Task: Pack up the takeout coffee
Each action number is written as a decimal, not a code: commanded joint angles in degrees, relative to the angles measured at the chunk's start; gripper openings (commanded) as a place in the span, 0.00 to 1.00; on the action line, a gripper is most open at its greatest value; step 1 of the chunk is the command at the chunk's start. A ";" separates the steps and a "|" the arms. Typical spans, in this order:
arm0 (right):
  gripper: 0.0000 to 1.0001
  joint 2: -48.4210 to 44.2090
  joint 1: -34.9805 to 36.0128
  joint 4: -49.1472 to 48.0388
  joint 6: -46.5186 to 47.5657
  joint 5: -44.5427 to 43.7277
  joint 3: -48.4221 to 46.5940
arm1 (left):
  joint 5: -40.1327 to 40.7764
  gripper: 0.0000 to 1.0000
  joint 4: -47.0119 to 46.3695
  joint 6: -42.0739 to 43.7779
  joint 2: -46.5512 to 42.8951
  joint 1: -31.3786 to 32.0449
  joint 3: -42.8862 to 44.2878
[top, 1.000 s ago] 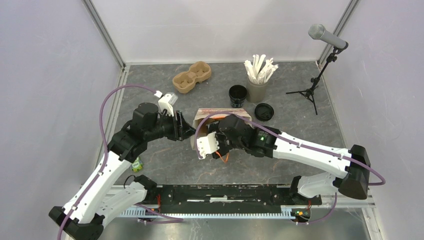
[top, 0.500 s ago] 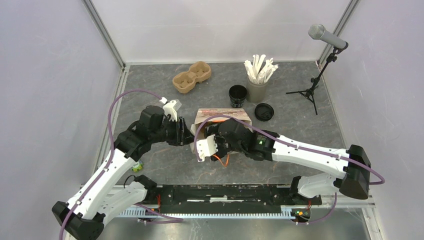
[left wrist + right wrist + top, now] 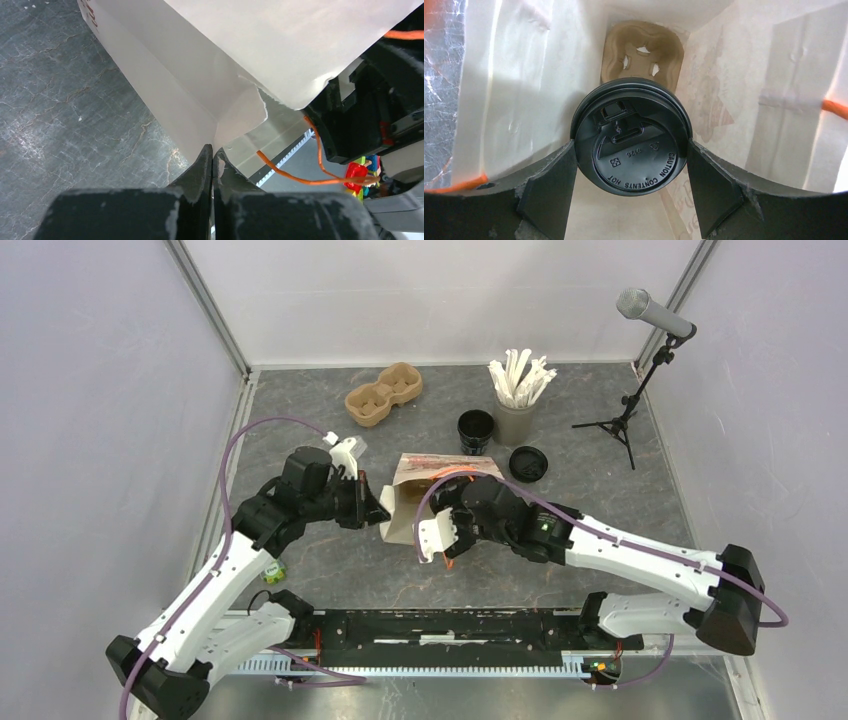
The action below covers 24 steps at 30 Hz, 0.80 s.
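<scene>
Black and lidded, the takeout coffee (image 3: 631, 165) sits squarely between the two fingers of my right claw (image 3: 630, 146). One finger presses against each side of the lid's rim, so this claw is grasping the cup. The lid faces my wrist camera, its raised lettering legible.

Cup and claw are both inside the white paper bag (image 3: 509, 100), whose walls close round them on every side in the right wrist view. Deeper in the bag, beyond the cup, lies a brown pulp carrier (image 3: 641, 47). I cannot tell whether the cup touches it.

My left claw (image 3: 212, 152) is clenched on the bag's edge, with a thin fold of paper pinched between its closed fingertips.

From above, the bag lies near the middle of the grey desk (image 3: 330, 560), between my two arms, with the left claw at its left end. Behind it and apart from it are a second carrier (image 3: 383, 395), an open black cup (image 3: 476, 430), a loose black lid (image 3: 528, 463) and a grey cup of white sticks (image 3: 516, 400).
</scene>
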State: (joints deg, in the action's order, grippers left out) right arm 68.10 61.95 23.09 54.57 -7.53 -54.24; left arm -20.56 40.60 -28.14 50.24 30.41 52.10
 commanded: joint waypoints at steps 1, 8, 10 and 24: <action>0.62 2.57 -0.17 1.19 3.96 0.61 -3.11 | -2.11 0.02 -1.65 1.94 0.81 0.09 3.57; 0.62 8.33 0.19 5.60 4.66 -1.31 -9.91 | -3.23 0.04 -2.17 1.31 2.02 0.08 4.68; 0.62 8.43 0.19 5.34 5.17 -2.35 -10.26 | -3.09 0.03 -2.26 1.62 1.88 0.11 4.36; 0.61 6.20 -3.97 2.06 -0.87 -3.71 -5.62 | -4.57 0.02 -4.01 1.10 1.07 0.09 3.14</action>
State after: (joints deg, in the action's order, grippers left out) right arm 76.49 59.86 29.41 56.99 -12.49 -61.45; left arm -23.07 39.83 -28.14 52.18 30.41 54.50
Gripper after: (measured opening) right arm 0.796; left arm 0.034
